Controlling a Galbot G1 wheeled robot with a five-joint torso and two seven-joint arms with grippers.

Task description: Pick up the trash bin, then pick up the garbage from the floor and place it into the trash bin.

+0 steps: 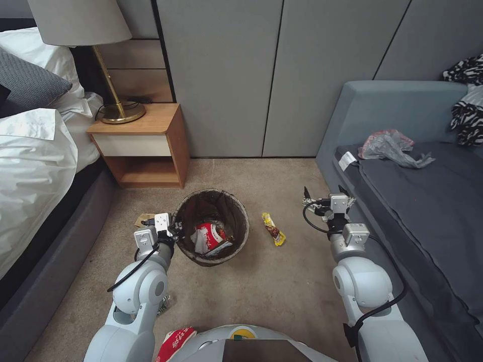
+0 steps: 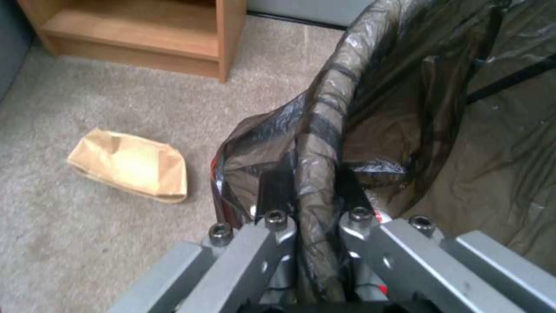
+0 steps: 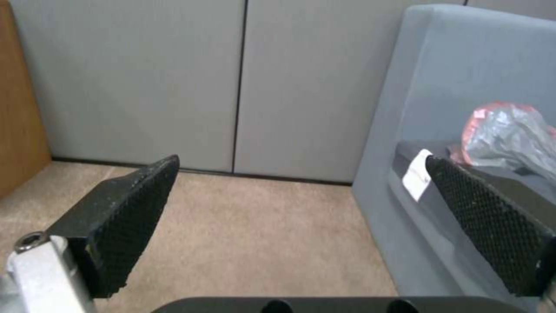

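Looking at it from the bin (image 1: 214, 226), the yellow wrapper (image 1: 273, 229) lies on the carpet just off its right side, long axis pointing away from the robot, nearer the spread right gripper (image 1: 327, 198) (left gripper (image 1: 173, 229) is pinching the bin's rim).

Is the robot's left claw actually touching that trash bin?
Touching. In the left wrist view the left gripper is shut on the bag-covered rim of the trash bin, with the rim pinched between its fingers.
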